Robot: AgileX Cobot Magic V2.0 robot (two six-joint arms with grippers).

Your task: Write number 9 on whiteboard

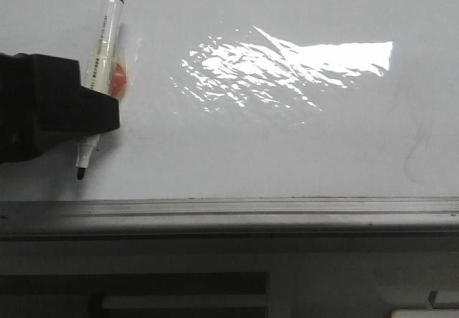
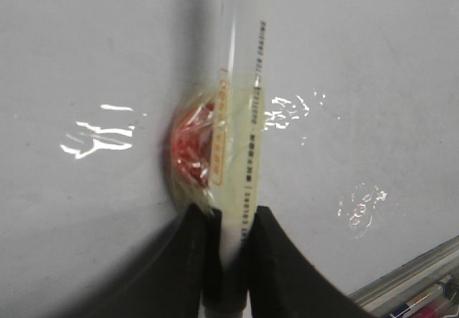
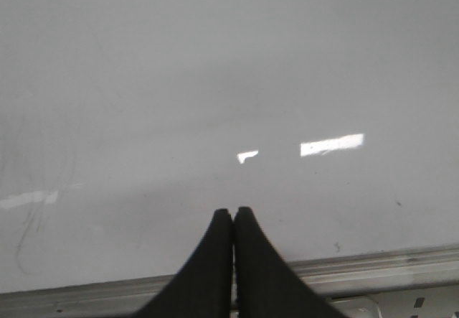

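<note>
In the front view, the whiteboard (image 1: 287, 153) fills the upper two thirds of the frame, with a bright glare patch (image 1: 287, 63) at upper centre and a grey metal ledge (image 1: 229, 210) running along its lower edge. The left gripper (image 1: 90, 113) enters from the left edge as a black block and is clamped on a marker (image 1: 100, 67). The marker stands nearly upright, its black cap end at upper left and its dark tip (image 1: 81, 173) pointing down, close to the board just above the ledge; contact cannot be confirmed. An orange-red piece wrapped in clear film (image 1: 118, 77) sits against the marker barrel just above the gripper. A faint grey scribble (image 1: 419, 146) lies at the right side of the board. No finished number 9 is visible. In the left wrist view, the two black fingers (image 2: 276, 260) at bottom centre grip the pale marker barrel (image 2: 244, 117), which runs up the middle of the frame; the orange-red wrapped piece (image 2: 193, 149) adheres to its left side. Pens lie in the tray (image 2: 423, 300) at lower right. In the right wrist view, the right gripper (image 3: 234, 214) at bottom centre has its fingers pressed together, holding nothing, over the bare board (image 3: 215, 81), with the ledge (image 3: 358, 268) across the lower edge.
</note>
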